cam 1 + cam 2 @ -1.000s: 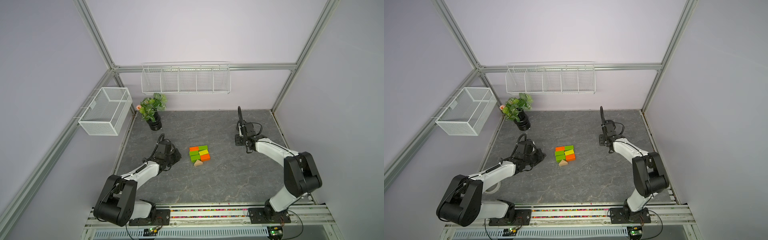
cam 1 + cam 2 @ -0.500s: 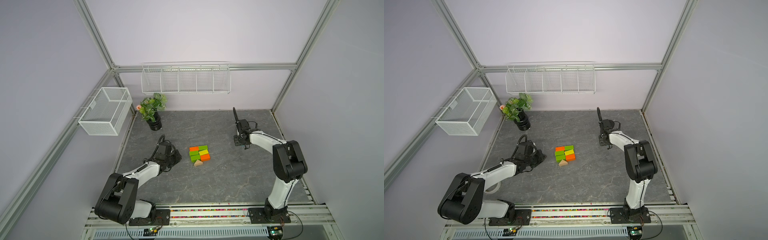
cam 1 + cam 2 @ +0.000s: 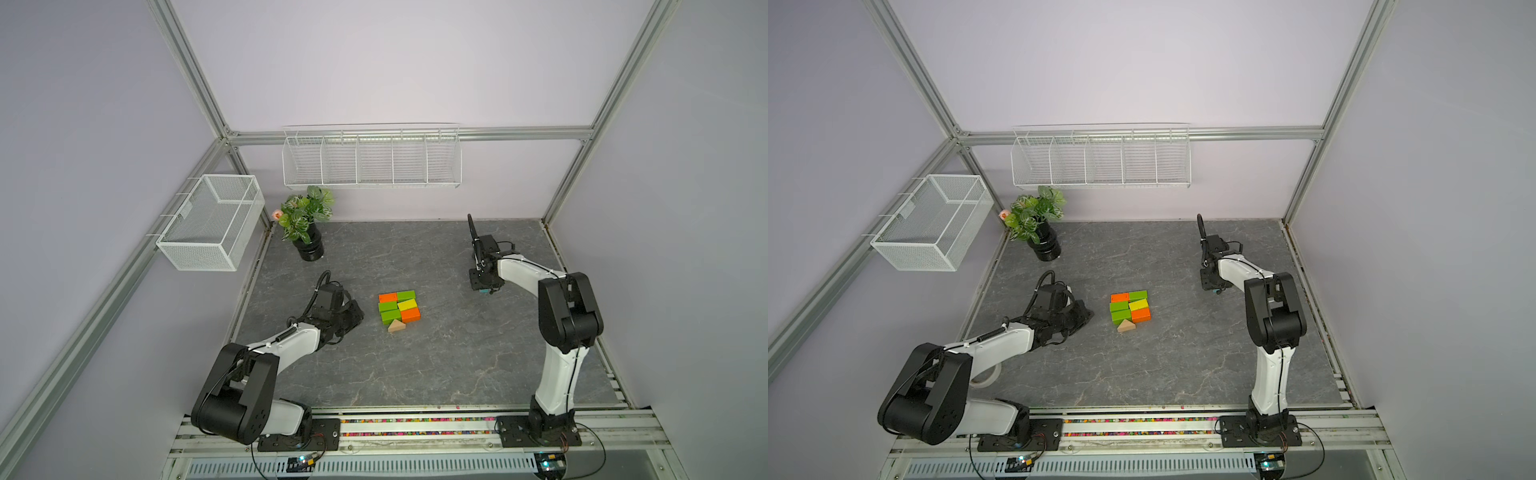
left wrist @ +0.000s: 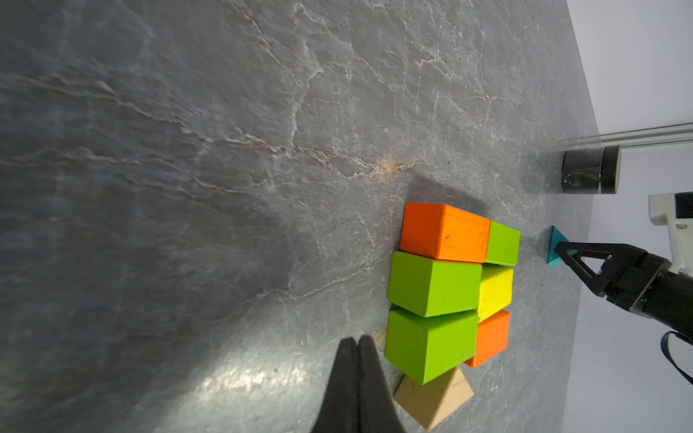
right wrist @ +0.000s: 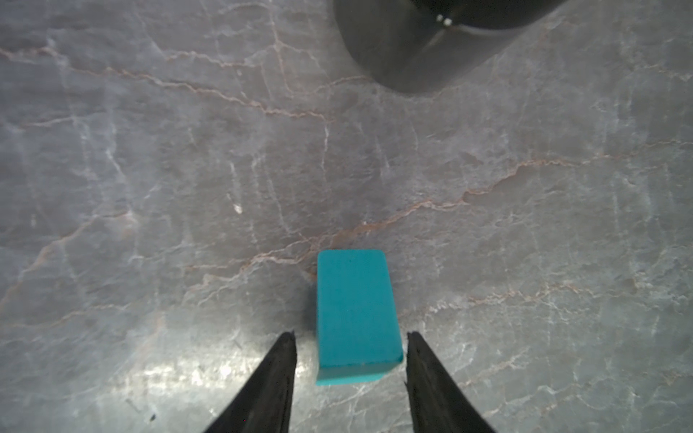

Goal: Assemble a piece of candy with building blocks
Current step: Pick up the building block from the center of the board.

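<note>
Green, orange and yellow bricks lie packed in a flat rectangle [image 3: 398, 306] [image 3: 1129, 307] [image 4: 450, 285] mid-table. A tan triangle [image 3: 396, 326] [image 3: 1126, 325] [image 4: 435, 401] touches its near end. The teal triangle [image 3: 484, 292] [image 3: 1219, 291] [image 4: 554, 247] [image 5: 354, 311] lies apart on the table, to the right. My right gripper [image 3: 483, 287] [image 3: 1214, 286] [image 5: 350, 333] points down over it, open, fingertips either side of its near end with gaps showing. My left gripper [image 3: 360, 318] [image 3: 1090, 318] [image 4: 354, 341] is shut and empty, low beside the rectangle's left edge.
A black round jar [image 5: 420, 45] [image 4: 588, 170] stands just beyond the teal triangle. A potted plant [image 3: 311, 245] is at the back left. A wire basket [image 3: 212, 222] and a wire shelf [image 3: 372, 160] hang on the walls. A tape roll [image 3: 986, 376] lies under the left arm.
The right arm has folded, its elbow swinging in from the right, and its gripper has settled lower over the teal triangle. The left arm has hardly moved.
</note>
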Available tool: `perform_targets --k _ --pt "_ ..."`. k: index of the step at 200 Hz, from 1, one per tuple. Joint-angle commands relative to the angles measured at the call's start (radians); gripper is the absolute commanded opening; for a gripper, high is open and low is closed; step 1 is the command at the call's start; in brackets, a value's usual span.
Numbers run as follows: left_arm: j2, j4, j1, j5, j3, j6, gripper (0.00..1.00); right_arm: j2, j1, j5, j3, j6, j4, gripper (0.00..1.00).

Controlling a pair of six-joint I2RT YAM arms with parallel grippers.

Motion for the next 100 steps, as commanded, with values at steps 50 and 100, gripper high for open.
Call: perform_targets --k 50,100 --pt "-0.011 0.009 0.003 -0.005 -0.011 -0.011 0.00 0.025 -0.018 -0.032 0.035 0.014 -0.049 0.18" --pt "-0.161 -0.007 0.005 -0.075 -0.027 -0.005 0.00 -0.128 -0.023 -0.175 -0.076 0.059 0.081 0.07"
